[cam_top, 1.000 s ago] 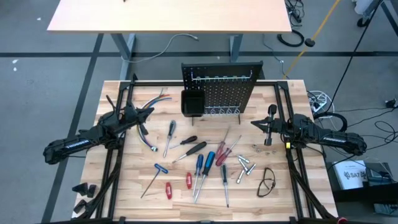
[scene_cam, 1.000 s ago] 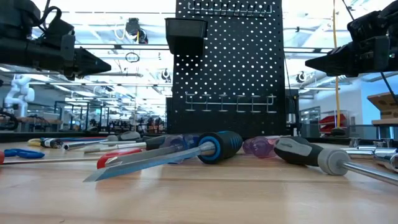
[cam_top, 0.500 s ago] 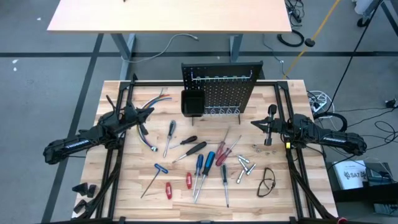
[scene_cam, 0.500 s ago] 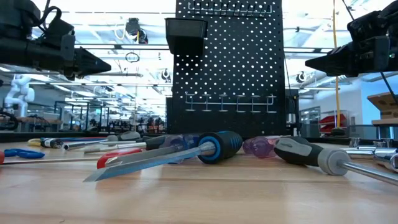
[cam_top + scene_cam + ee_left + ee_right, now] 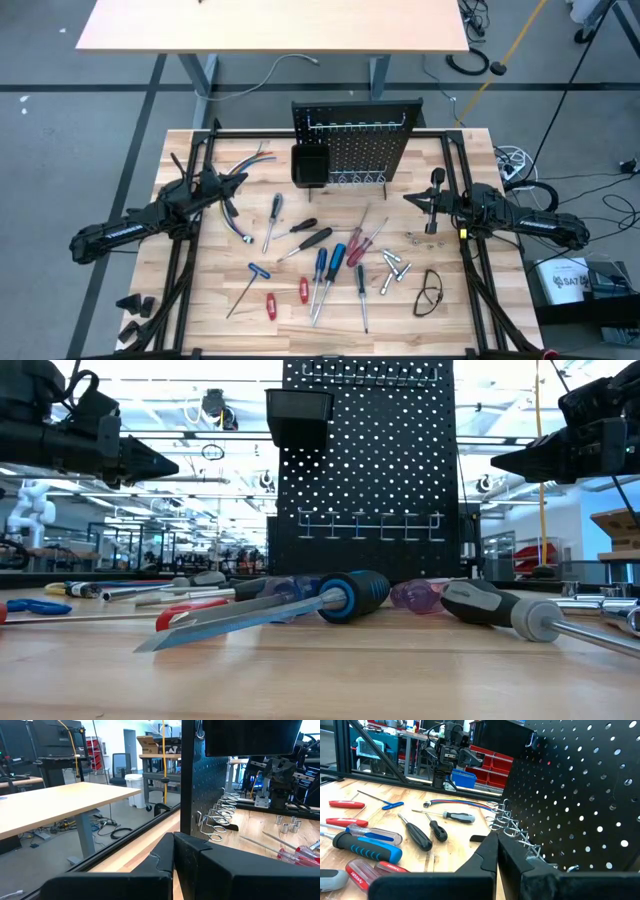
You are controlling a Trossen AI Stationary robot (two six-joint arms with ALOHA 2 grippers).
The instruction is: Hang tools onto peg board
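Still unhung — tools (image 5: pixel 322 268) off peg board (image 5: pixel 357 143).

Tools (image 5: pixel 340 598) lie on the table (image 5: pixel 320 670) before the upright peg board (image 5: pixel 368 470).

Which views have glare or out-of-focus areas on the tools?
Low view: the near blue-handled screwdriver looks soft and bright ceiling lights sit behind the peg board. High view: even light, faint shadows. Right wrist view: light shows through the board's holes.

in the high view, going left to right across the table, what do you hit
left gripper → coloured wires → black bin → peg board → right gripper → safety glasses
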